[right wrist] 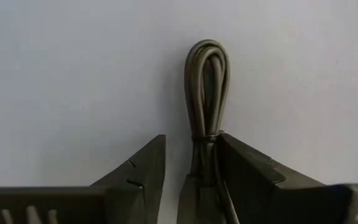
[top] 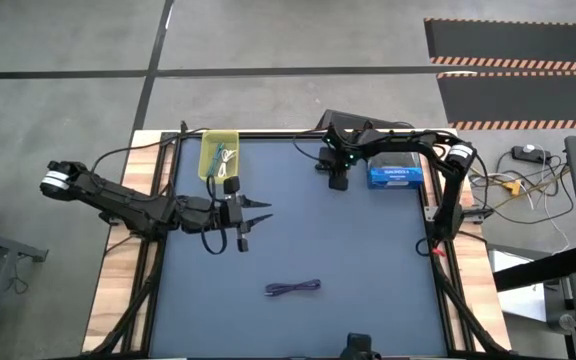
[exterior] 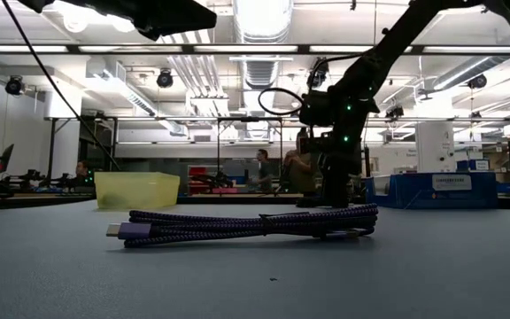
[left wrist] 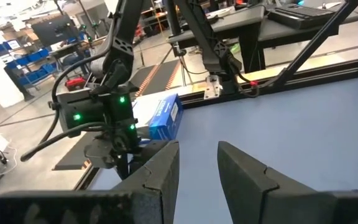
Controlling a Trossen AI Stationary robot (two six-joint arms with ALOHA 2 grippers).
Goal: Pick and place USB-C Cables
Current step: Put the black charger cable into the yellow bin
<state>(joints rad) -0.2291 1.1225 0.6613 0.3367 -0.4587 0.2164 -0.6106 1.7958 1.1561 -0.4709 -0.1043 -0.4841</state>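
A purple cable bundle [top: 293,288] [exterior: 246,226] lies flat on the table near its near edge. A grey-looking bundled cable [right wrist: 207,81] lies on the table under my right gripper [right wrist: 191,146] [top: 338,180], which is open and points down at the far middle of the table. The bundle runs back between its fingers. The yellow bin [top: 219,150] [exterior: 137,189] stands at the far left, with thin cables [top: 222,158] in it. My left gripper [top: 261,215] [left wrist: 197,158] is open and hovers near the bin, touching nothing. My right gripper comes from above and straddles the grey-looking cable at its tied waist [right wrist: 205,138]. The bundle lies close against one finger [right wrist: 241,165], with a gap to the other. I cannot tell whether that finger touches it. The loop end [right wrist: 207,50] rests on the table beyond the fingertips.
A blue box [top: 395,175] [left wrist: 165,115] sits at the far right, next to the right gripper. The mat's middle, between the purple cable and both grippers, is bare. People and workbenches show in the room beyond the far edge.
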